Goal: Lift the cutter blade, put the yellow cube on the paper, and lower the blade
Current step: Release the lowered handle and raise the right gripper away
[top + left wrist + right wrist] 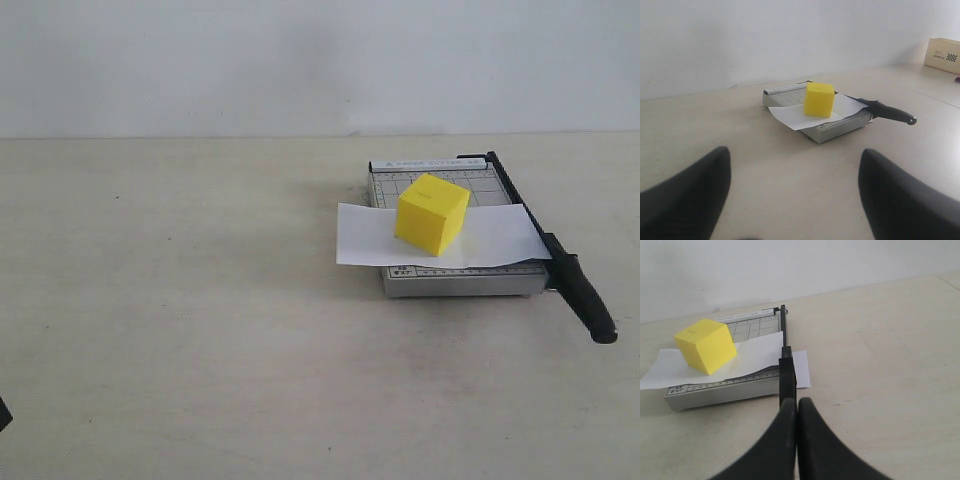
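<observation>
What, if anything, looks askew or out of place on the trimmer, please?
Only minor things: the yellow cube sits rotated relative to the grey trimmer base, and the paper sticks out past the lowered cutter blade.

The right gripper (797,404), its fingers pressed together, covers the handle end of the cutter blade (786,371). The picture edge cuts off the spread, blurred fingers of the left gripper (795,152). Print on the grey base (450,284) is unreadable. The yellow cube (432,213) hides part of the paper (495,238).
</observation>
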You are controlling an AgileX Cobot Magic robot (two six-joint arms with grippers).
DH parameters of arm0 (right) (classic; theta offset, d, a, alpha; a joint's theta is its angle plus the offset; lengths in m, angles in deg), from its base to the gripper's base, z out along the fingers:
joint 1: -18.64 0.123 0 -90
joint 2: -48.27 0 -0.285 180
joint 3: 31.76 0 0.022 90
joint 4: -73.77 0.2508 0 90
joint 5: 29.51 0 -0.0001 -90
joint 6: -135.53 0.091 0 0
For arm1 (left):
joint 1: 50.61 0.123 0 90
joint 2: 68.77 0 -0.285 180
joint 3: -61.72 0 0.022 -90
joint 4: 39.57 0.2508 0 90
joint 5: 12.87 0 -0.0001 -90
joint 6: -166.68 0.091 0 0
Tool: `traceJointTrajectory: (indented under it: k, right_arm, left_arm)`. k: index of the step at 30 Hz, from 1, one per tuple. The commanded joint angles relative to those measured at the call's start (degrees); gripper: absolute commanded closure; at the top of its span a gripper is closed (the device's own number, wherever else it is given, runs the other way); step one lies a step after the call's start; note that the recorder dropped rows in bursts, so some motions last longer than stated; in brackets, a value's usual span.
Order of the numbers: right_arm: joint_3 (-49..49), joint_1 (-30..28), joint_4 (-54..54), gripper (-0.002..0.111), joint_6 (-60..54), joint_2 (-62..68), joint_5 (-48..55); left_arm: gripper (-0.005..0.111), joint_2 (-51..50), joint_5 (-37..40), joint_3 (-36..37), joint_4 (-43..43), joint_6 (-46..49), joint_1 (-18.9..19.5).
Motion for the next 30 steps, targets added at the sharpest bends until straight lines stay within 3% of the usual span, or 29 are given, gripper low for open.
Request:
traceJointTrajectory:
  k: [1, 5, 13, 19, 23, 30]
  right_arm:
    - [0.0, 0.0, 0.1, 0.107, 0.0, -0.3, -0.3]
    - [0.0, -4.0, 0.1, 0.107, 0.0, -0.3, -0.3]
    - [0.0, -17.2, 0.1, 0.107, 0.0, -0.3, -0.3]
    - [0.0, -22.3, 0.1, 0.107, 0.0, -0.3, -0.3]
    - [0.0, -23.5, 0.1, 0.107, 0.0, -0.3, -0.3]
    - [0.0, -23.5, 0.1, 0.107, 0.0, -0.3, -0.3]
  left_arm:
    - [0.039, 0.1, 0.0, 0.2, 0.0, -0.3, 0.1]
    - [0.039, 0.1, 0.0, 0.2, 0.0, -0.3, 2.3]
    - [0.039, 0.1, 0.0, 0.2, 0.0, -0.3, 19.1]
    - [0.039, 0.1, 0.0, 0.2, 0.0, -0.3, 30.4]
    - [0.039, 0.1, 0.0, 0.2, 0.0, -0.3, 33.1]
    - [0.039, 0.1, 0.0, 0.2, -0.1, -0.3, 31.7]
